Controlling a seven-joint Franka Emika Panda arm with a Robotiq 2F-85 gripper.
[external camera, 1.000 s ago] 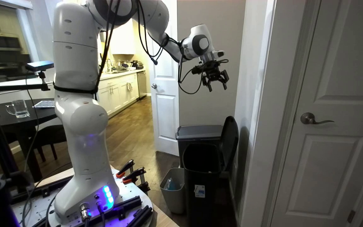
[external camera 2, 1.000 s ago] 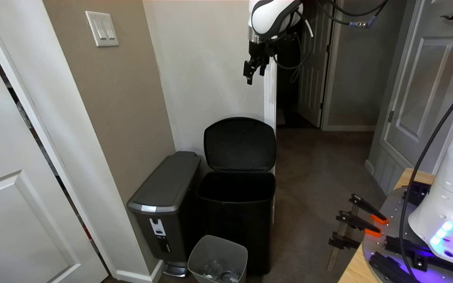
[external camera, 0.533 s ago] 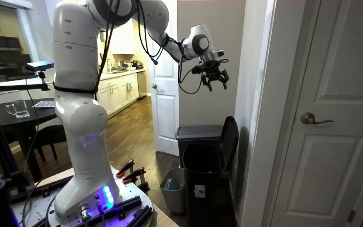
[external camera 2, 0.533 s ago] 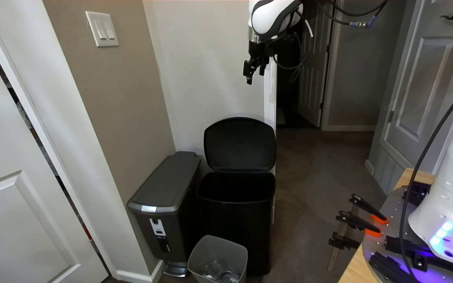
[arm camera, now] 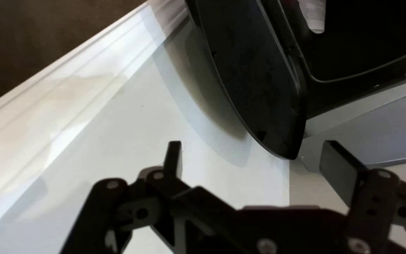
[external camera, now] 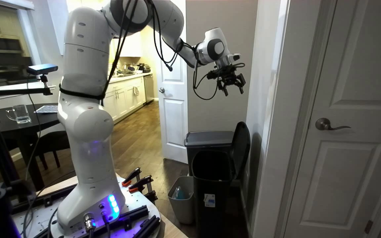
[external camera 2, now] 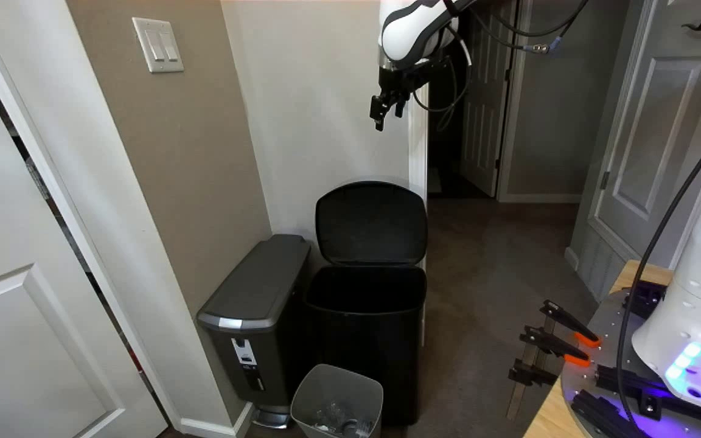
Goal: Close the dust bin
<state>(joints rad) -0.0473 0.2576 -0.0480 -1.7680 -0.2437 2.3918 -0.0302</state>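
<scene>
The dust bin [external camera: 210, 188] is tall and black and stands on the floor by the wall; it also shows in an exterior view [external camera 2: 369, 359]. Its round-edged lid [external camera 2: 372, 225] stands up, swung back against the wall, so the top is open. The raised lid also shows in an exterior view [external camera: 241, 148] and in the wrist view [arm camera: 252, 77]. My gripper [external camera: 234, 92] is high above the bin and lid, apart from both, pointing down; it shows too in an exterior view [external camera 2: 389, 120]. In the wrist view the gripper [arm camera: 253, 151] has its fingers wide apart with nothing between them.
A dark grey bin [external camera 2: 259, 286] with a shut lid stands beside the dust bin. A small grey wastebasket [external camera 2: 338, 395] stands in front. A white wall [external camera 2: 326, 109] is behind the lid. Clamps [external camera 2: 551, 344] stick out from the robot's table.
The arm has tilted forward, carrying the open gripper slightly right in an exterior view and slightly left in an exterior view. The bin and its lid have not moved.
</scene>
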